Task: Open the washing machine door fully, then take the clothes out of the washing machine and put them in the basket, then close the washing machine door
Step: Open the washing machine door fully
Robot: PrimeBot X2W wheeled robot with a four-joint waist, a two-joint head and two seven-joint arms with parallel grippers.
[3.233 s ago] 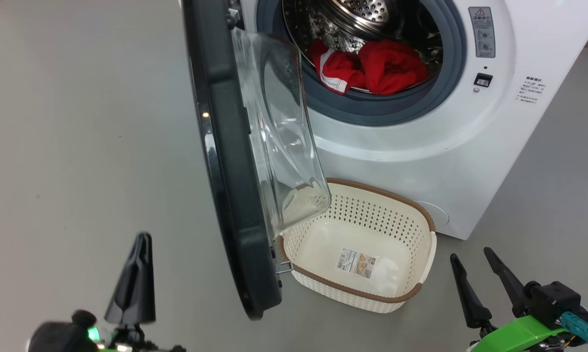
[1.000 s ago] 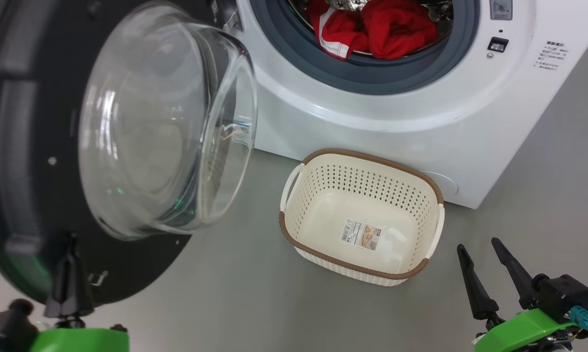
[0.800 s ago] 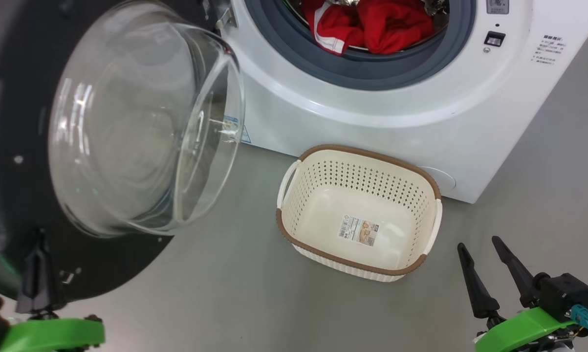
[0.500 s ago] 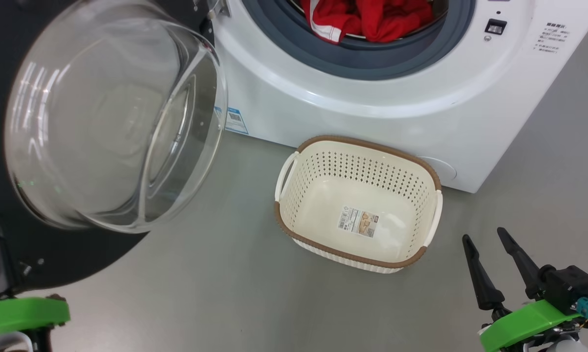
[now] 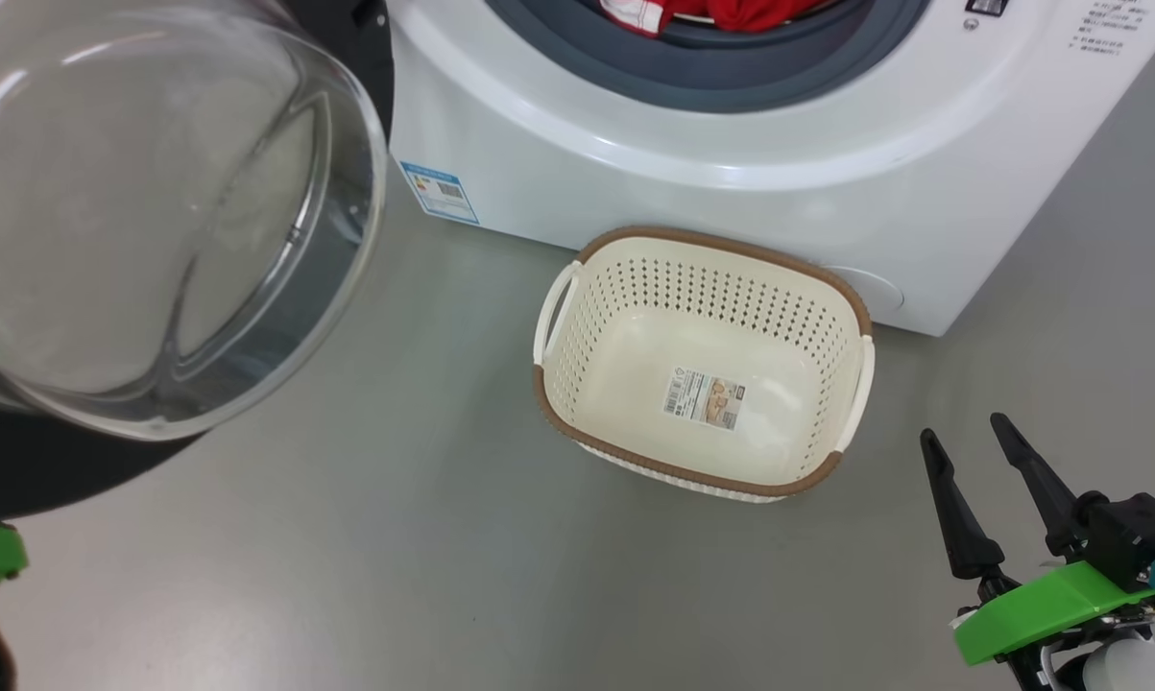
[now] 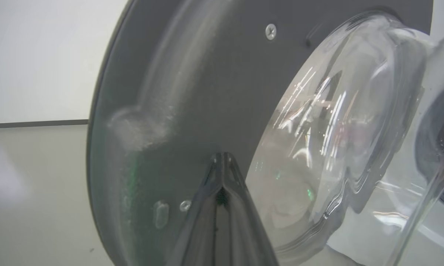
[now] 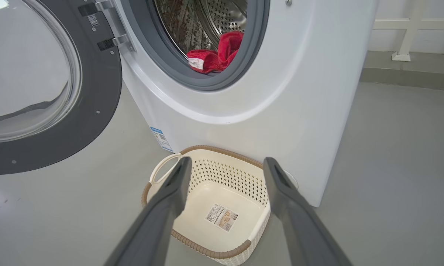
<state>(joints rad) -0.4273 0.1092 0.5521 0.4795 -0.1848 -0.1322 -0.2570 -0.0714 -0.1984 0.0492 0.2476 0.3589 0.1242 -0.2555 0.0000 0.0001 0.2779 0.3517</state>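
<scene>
The washing machine door (image 5: 145, 211) stands swung wide to the left, its clear glass bowl bulging toward me. The white washing machine (image 5: 731, 144) shows its grey ring, and the red clothes (image 5: 721, 10) lie in the drum at the top edge. The cream basket (image 5: 683, 472) sits empty on the floor against the machine's front. My left gripper (image 6: 222, 155) is shut, its tips at the door's (image 6: 192, 92) dark inner face beside the glass. My right gripper (image 5: 963, 428) hangs open and empty to the right of the basket. Seen from my right gripper (image 7: 227, 160), the basket (image 7: 192, 236) lies just below, with the clothes (image 7: 214, 55) above.
Grey floor spreads left of and in front of the basket. A blue sticker (image 5: 440, 192) marks the machine's lower left front. A raised grey ledge and a white post (image 7: 402, 40) stand behind the machine at the right. A white wall with a dark strip (image 6: 37, 123) lies beyond the door.
The door has swung further open to the left, with my shut left gripper going along at its lower rim. The head view has tilted down. The right gripper stays open.
</scene>
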